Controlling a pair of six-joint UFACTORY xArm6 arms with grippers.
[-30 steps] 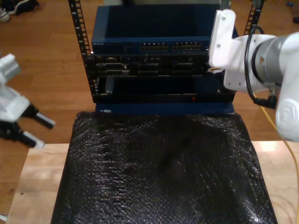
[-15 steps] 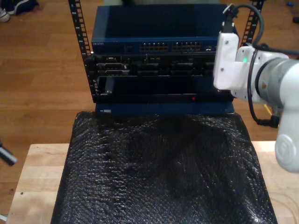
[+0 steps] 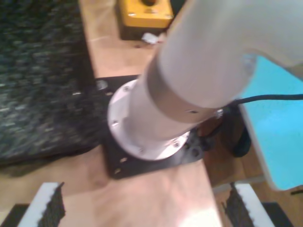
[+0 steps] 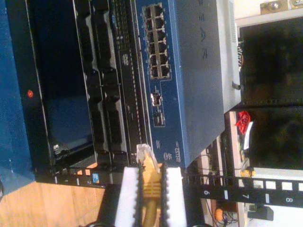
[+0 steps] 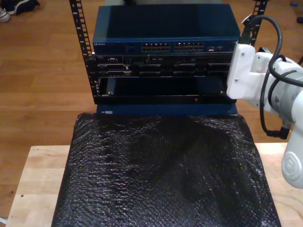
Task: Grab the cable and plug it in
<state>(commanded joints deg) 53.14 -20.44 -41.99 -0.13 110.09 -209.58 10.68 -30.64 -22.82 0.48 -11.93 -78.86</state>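
Observation:
The yellow-orange cable point(image 4: 150, 189) is pinched between the white pads point(image 4: 128, 196) of my second gripper point(image 4: 149, 176), which is shut on it. Its clear plug point(image 4: 143, 153) sticks out past the pads, pointing at the rack's front, short of the blue switch point(image 4: 189, 85) and its block of ports point(image 4: 155, 42). In the exterior view the white second arm point(image 5: 258, 85) hangs at the right, beside the rack's right end. My first gripper point(image 3: 142, 205) is open over bare wood, with nothing between its ribbed pads point(image 3: 47, 205).
A bubbly black mat point(image 5: 163, 175) covers the wooden table point(image 5: 33, 179) in front of the rack point(image 5: 161, 71). Ahead of the first gripper are a white arm base point(image 3: 156, 127) on a black plate, a yellow box point(image 3: 144, 14) and a cyan surface point(image 3: 279, 127).
The open gripper at the exterior view's left has slid out of that view. The white arm at the right has drawn back rightward, uncovering the switch's right end.

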